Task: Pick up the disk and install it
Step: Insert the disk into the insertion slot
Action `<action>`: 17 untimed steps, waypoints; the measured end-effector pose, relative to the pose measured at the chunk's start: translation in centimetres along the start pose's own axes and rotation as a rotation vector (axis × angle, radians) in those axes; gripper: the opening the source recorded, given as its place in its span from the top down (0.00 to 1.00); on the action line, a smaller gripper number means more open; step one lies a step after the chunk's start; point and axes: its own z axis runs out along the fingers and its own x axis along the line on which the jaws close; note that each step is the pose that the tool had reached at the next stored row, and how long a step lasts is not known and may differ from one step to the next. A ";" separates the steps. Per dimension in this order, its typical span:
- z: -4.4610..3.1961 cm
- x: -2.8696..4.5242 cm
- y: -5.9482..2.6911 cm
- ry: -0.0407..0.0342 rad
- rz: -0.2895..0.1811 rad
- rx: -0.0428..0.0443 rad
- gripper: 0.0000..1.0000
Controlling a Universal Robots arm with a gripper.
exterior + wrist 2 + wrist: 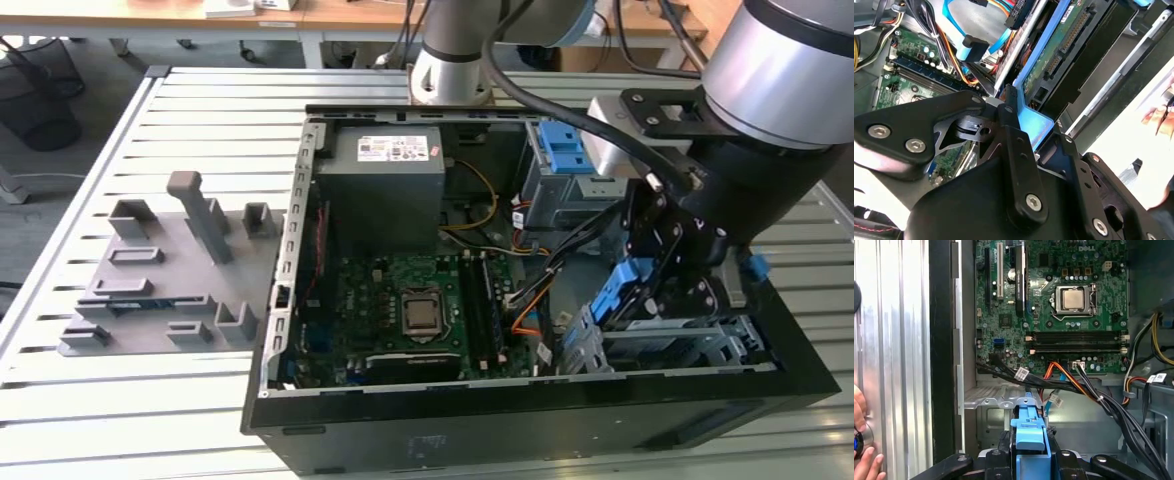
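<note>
Jaws: Your gripper [1029, 460] was clamped on the disk [1029, 434]. In the first wrist view the disk's blue rail sat pinched between the two black jaws, with no gap on either side.
Disk location: It was off the table [200, 120] and carried in your grip, at the drive cage [694, 345] in the corner of the open computer case [467, 430] on the exterior view's right.
Orientation: The disk stood on edge and tilted. In the second wrist view its green circuit-board face and connector edge were exposed. I judge you held it this way so that the rails could line up with the cage's guides.
Seating: Not confirmed. I could not tell whether the rails had entered the cage.
Obstructions: A cable bundle [1089, 390] ran between the cage and the motherboard [1064, 300], near the disk. I could not tell whether they touched.
Person: A hand [861, 460] lay on the table outside the case wall, well apart from the jaws.
Other items: The power supply [387, 175] sat mounted in the case. The grey fixture tray [160, 270] lay on the table beside it, well apart from your gripper.
</note>
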 end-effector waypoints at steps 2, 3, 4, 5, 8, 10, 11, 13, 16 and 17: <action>0.06 0.00 0.00 0.0002 0.000 0.0000 0.64; 0.07 0.00 0.00 0.0001 0.000 0.0000 0.64; 0.06 0.00 0.00 0.0002 0.000 0.0000 0.64; 0.07 0.00 0.00 0.0003 0.000 0.0000 0.64; 0.07 0.00 0.00 0.0003 0.000 0.0002 0.64; 0.07 0.00 0.00 0.0003 0.000 0.0001 0.62; 0.07 0.00 0.00 0.0003 0.000 0.0001 0.56; 0.07 0.00 0.00 0.0000 0.000 0.0001 0.56; 0.07 0.00 0.00 0.0002 0.000 0.0001 0.56; 0.07 0.00 0.00 0.0001 0.000 0.0001 0.58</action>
